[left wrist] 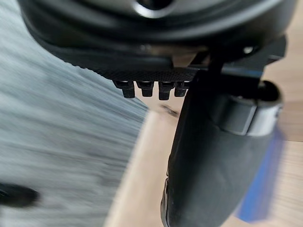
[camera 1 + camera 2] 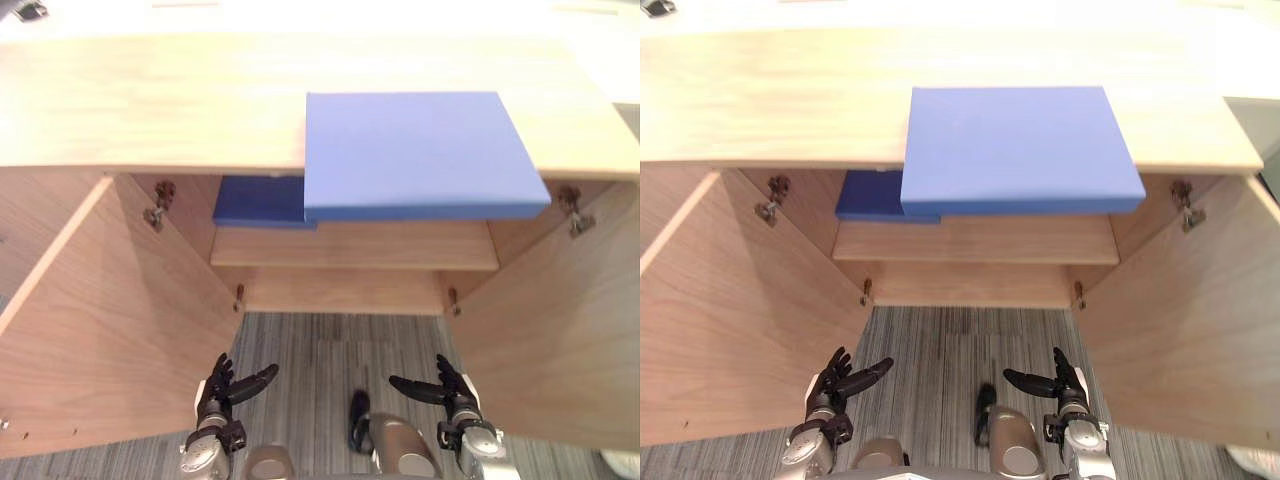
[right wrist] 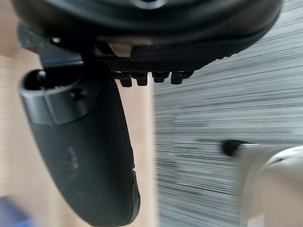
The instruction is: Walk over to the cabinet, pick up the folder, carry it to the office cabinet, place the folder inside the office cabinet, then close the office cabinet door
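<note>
A light blue folder point(image 2: 415, 150) lies flat on the wooden cabinet top point(image 2: 150, 100), its front edge overhanging the opening. A darker blue folder point(image 2: 258, 200) lies inside on the upper shelf point(image 2: 350, 245), at the left and partly hidden under the top. Both cabinet doors stand wide open. My left hand point(image 2: 222, 390) and right hand point(image 2: 445, 388) hang low over the floor in front of the cabinet, well below the folders. Both are open and hold nothing, thumbs pointing toward each other. In the wrist views the left hand point(image 1: 213, 156) and right hand point(image 3: 85, 156) show relaxed fingers.
The left door point(image 2: 110, 310) and right door point(image 2: 560, 320) swing out toward me on either side, flanking my hands. Grey striped carpet point(image 2: 330, 350) runs between them. Metal hinges point(image 2: 160, 205) sit at the upper inner corners of the opening.
</note>
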Motion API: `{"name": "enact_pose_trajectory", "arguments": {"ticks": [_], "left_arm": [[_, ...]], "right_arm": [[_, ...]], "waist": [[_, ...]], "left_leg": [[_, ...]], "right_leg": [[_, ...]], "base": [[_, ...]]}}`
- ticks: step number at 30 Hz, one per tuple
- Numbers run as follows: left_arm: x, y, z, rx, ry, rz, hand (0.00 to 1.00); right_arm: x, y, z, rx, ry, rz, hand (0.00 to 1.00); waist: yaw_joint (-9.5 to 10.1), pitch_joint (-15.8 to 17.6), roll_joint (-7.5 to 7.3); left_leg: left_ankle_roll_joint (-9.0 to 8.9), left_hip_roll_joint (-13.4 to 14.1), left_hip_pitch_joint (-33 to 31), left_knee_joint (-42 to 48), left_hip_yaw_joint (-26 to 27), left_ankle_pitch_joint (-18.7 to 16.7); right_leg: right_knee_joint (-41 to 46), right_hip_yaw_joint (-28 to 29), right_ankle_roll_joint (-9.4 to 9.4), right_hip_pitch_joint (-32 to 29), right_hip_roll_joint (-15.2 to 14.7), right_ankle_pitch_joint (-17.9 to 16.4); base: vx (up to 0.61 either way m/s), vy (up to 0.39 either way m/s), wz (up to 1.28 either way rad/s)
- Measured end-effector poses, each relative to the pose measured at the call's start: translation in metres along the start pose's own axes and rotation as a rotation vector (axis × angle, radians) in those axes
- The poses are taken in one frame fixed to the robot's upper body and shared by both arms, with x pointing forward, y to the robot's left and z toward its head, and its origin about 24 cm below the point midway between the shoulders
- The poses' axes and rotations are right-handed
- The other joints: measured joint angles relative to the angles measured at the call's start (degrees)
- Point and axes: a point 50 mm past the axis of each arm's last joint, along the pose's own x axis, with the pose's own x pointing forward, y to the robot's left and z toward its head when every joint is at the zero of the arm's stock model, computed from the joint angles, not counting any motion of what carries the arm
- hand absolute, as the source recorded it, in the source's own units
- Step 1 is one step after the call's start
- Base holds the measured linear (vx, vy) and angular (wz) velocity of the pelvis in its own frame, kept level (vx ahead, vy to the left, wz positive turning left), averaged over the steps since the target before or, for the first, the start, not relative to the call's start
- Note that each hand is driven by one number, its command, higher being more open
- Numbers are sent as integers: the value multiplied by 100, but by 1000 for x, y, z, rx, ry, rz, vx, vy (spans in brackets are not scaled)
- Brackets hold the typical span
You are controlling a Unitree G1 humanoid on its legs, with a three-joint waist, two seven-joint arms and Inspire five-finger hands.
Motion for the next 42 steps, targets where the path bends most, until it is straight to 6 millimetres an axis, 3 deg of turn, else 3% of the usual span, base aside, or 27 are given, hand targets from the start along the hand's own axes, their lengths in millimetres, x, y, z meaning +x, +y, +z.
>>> {"name": "enact_pose_trajectory", "arguments": {"ticks": [2,4,6,11,16,24,34,42], "left_arm": [[0,-9,6,7,-28,-40,100],[1,-12,11,10,-52,-53,100],[3,-12,18,17,-78,-57,100],[-1,-10,46,53,-204,-71,100],[-11,-9,77,120,-367,-44,100],[-59,-22,129,399,-742,-30,100],[-82,-43,123,451,-783,-120,100],[-121,-62,161,340,-1054,-232,100]], "right_arm": [[6,-1,12,12,-38,-9,100],[6,-4,11,27,-36,-25,100],[3,-4,4,32,-13,-28,100],[-6,-8,-19,30,65,-37,100],[-10,-10,-26,29,85,-44,100],[-12,-12,-31,9,92,-54,100],[-13,-16,-38,-60,119,-64,100],[-13,-17,-40,-85,129,-64,100]], "waist": [[-5,-20,34],[-6,-117,165],[-35,-184,57],[-44,-211,35],[-32,-234,30],[-13,-536,54],[6,-568,64],[38,-714,36]], "left_leg": [[59,-247,-55,-1819,-34,28],[131,-262,44,-2942,-48,524],[210,-446,151,-3228,-13,593],[340,-737,446,-3789,217,691],[348,-807,743,-4031,251,696],[411,-916,943,-4231,227,789],[450,-983,841,-4011,97,795],[483,-948,754,-3706,95,692]], "right_leg": [[-248,211,97,245,15,3],[-273,398,241,293,149,-41],[-367,461,358,291,2,-38],[-695,666,554,396,-184,40],[-761,751,580,576,-225,58],[-761,753,580,689,-297,58],[-637,732,613,683,-351,75],[-501,746,630,673,-351,63]], "base": [[256,34,-43],[286,152,-48],[214,134,-12],[125,95,-13],[48,44,-7],[-29,8,1],[-94,-2,4],[-63,4,0]]}}
